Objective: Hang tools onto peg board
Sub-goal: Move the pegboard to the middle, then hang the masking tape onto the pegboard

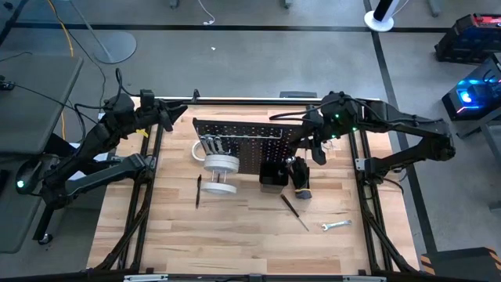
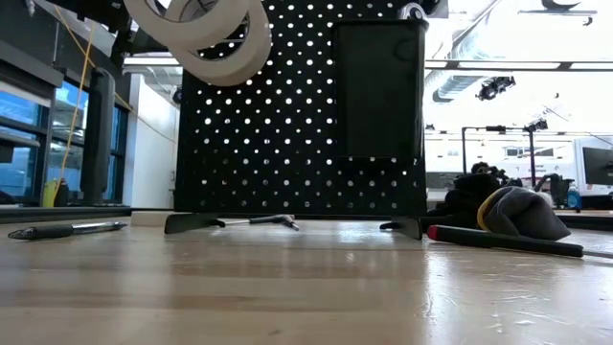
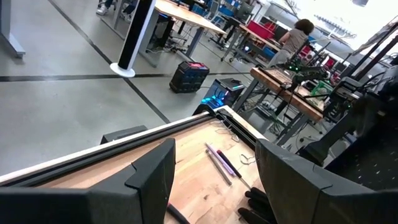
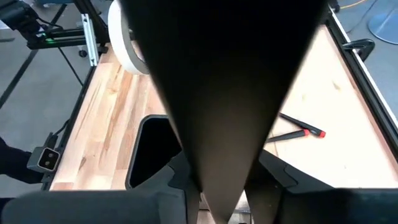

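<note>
Right gripper (image 1: pixel 311 146) was held at the peg board's (image 1: pixel 239 141) right side edge, beside the bin (image 1: pixel 273 174); whether its fingers gripped anything could not be told. Tape rolls (image 1: pixel 221 164) hung further along.

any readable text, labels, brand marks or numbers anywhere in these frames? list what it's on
No text reads in any view.
Peg board, bin, tape rolls: no markings show.
Wrench: too small to tell whether it bears a stamp.
Blue-lit unit on the floor: too small and blurred to read.
Background benches in the left wrist view: too blurred to read.
</note>
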Action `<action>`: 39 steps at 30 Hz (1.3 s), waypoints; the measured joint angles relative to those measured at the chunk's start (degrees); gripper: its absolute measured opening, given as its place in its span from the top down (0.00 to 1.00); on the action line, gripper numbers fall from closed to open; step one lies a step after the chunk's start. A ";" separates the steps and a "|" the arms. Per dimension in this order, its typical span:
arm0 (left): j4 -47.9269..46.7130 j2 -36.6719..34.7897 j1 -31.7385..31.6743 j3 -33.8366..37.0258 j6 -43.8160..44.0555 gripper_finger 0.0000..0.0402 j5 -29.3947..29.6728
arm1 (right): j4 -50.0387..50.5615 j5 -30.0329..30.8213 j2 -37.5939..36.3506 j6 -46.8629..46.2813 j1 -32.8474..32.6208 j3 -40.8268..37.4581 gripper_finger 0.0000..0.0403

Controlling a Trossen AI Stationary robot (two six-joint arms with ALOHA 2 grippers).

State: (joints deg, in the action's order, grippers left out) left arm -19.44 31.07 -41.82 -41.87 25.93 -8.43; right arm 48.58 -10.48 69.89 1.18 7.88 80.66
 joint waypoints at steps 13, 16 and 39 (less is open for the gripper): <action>0.01 -0.01 -0.01 0.00 0.50 0.47 0.02 | 0.96 1.01 0.02 -4.31 -0.46 0.73 0.57; 0.00 -0.02 0.00 0.00 0.46 0.47 0.04 | 3.53 1.05 0.09 -4.72 -0.53 2.30 0.55; -22.16 0.00 1.39 0.02 -2.75 0.47 -7.07 | 28.74 0.48 -0.39 -10.42 -0.53 5.95 0.54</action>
State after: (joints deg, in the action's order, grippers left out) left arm -41.60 31.07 -40.43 -41.85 23.19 -15.49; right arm 77.32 -10.00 69.49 -9.23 7.35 86.61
